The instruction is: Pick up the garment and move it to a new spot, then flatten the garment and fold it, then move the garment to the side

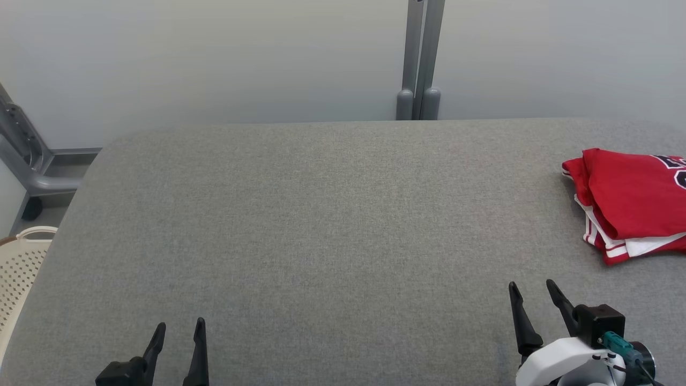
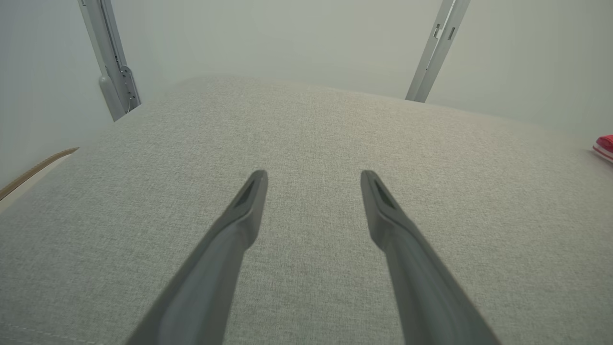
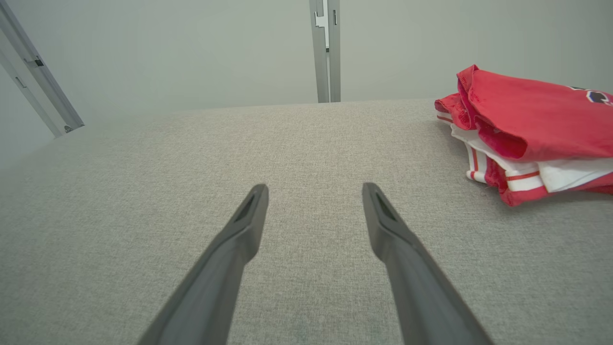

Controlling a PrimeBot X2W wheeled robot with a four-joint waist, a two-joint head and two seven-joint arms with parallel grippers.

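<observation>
The garment (image 1: 632, 198) was bright red, with white panels at its hem crossed by thin red stripes, and a dark emblem (image 1: 676, 169) edged in white. The bench (image 1: 321, 225) was a flecked mid-grey weave, plain all over. The left pincer (image 1: 180, 322) and the right pincer (image 1: 531, 283) had black fingers; the right one's wrist (image 1: 563, 360) was white, with a teal plug (image 1: 616, 341). The wall (image 1: 214, 59) was pale grey-white, the posts (image 1: 420, 59) a darker grey, and the basket (image 1: 19, 273) cream, dotted with holes, with a brown rim.

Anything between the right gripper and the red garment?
No. Just bare grey table between right gripper and red garment, clear in head and right wrist views.
</observation>
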